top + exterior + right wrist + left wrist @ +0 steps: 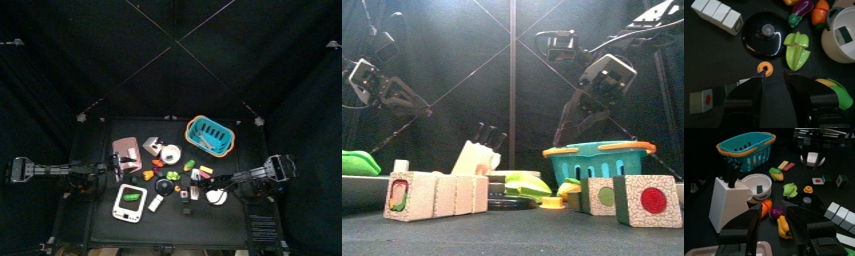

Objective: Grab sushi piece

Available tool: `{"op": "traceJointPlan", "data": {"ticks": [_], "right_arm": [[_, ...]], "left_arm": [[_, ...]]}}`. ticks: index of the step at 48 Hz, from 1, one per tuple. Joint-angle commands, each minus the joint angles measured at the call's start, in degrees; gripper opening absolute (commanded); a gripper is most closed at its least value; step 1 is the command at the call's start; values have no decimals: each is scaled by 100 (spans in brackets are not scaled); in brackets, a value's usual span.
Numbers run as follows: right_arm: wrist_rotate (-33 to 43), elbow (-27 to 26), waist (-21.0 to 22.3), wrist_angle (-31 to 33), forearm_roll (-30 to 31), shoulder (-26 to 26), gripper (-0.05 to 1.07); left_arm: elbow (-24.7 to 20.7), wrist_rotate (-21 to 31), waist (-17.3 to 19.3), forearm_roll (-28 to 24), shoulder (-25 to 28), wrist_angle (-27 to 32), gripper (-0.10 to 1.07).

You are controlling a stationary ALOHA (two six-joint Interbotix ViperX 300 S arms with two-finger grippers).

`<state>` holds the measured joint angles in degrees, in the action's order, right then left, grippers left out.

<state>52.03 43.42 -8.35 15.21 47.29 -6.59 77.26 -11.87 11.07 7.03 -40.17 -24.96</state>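
Black jaws of the right gripper [773,75] stand apart, empty, above an orange ring [765,68]. Approach step: the sushi piece [704,100] lies lower left of the frame. Realign over it, descend, close. The left gripper [774,214] rests with jaws apart.

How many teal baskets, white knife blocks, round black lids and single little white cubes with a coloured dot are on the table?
Teal plastic basket with an orange rim: 1
White knife block: 1
Round black lid: 1
Small white cubes with a coloured dot: 3, two red and one green
Total: 6
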Motion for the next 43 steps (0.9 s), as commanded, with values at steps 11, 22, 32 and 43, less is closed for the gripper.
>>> {"op": "traceJointPlan", "data": {"ticks": [11,22,32,43], "right_arm": [[-9,97,-404,-26,-571,-123,73],[-18,149,-563,-26,-984,-105,73],[-26,141,-853,-62,-1195,-79,73],[18,79,-879,-132,-1248,229,74]], "left_arm": [[-70,9,-9,-9,9,62,77],[-70,9,0,-9,18,62,77],[-70,9,0,-9,18,62,77],[-70,9,-9,-9,9,62,77]]}}
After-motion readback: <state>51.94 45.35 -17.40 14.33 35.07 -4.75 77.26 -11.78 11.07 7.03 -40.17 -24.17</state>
